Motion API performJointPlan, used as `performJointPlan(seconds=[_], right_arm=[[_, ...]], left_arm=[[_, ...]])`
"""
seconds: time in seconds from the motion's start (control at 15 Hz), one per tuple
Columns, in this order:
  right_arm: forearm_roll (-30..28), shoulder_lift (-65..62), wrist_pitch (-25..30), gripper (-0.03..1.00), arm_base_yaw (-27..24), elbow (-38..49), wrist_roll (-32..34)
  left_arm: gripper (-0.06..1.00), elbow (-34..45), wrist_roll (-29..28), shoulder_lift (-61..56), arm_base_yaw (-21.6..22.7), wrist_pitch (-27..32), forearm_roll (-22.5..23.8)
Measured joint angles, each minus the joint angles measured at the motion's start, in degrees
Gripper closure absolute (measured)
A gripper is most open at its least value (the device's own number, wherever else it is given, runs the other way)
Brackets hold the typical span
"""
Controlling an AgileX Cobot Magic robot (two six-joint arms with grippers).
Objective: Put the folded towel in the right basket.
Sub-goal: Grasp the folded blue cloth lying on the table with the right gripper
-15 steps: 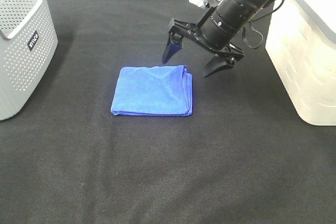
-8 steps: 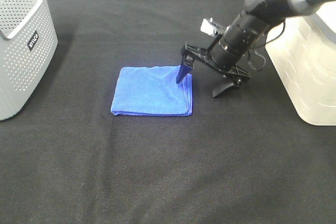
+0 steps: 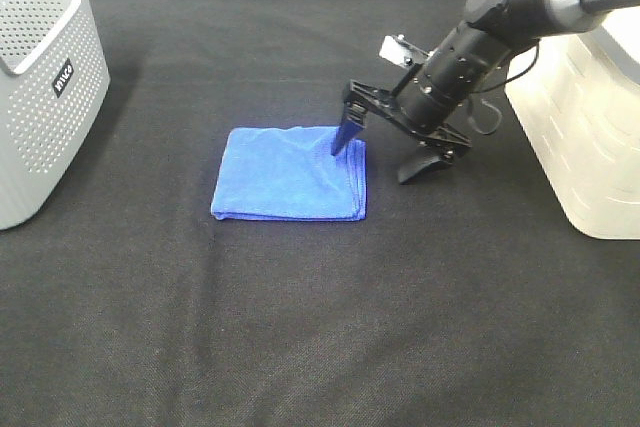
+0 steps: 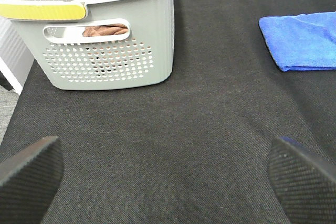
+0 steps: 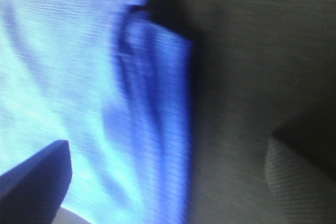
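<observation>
The folded blue towel (image 3: 290, 173) lies flat on the black table, left of the middle. It also shows in the left wrist view (image 4: 303, 40) and fills about the left half of the right wrist view (image 5: 79, 103). My right gripper (image 3: 375, 155) is open, straddling the towel's right edge: one fingertip (image 3: 342, 141) is on the towel, the other rests on the cloth to its right. The right basket (image 3: 590, 117), white, stands at the right edge. My left gripper (image 4: 168, 174) is open and empty above the table; it is out of the exterior high view.
A grey perforated basket (image 3: 40, 87) stands at the left edge; in the left wrist view (image 4: 105, 51) it holds brown and grey cloths. The table is covered in black cloth (image 3: 320, 327).
My right gripper has come down from above the towel's far right corner to table level, one finger landing on the towel's right edge. The towel has not moved.
</observation>
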Motion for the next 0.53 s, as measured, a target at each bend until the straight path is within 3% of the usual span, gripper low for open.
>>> performJointPlan(seconds=[0.33,0.4,0.53], right_arm=[[10.94,3.04,-4.53,0.08,7.85,-1.15,-4.24],[11.57,3.32,-4.98,0.13,8.25,-1.15,-4.53],[11.17,3.84,-5.33,0.34,8.25,-1.15,-4.53]], left_arm=[[-0.04,0.00,0.00,0.00,0.00,0.00,0.00],[-0.04,0.00,0.00,0.00,0.00,0.00,0.00],[-0.04,0.00,0.00,0.00,0.00,0.00,0.00]])
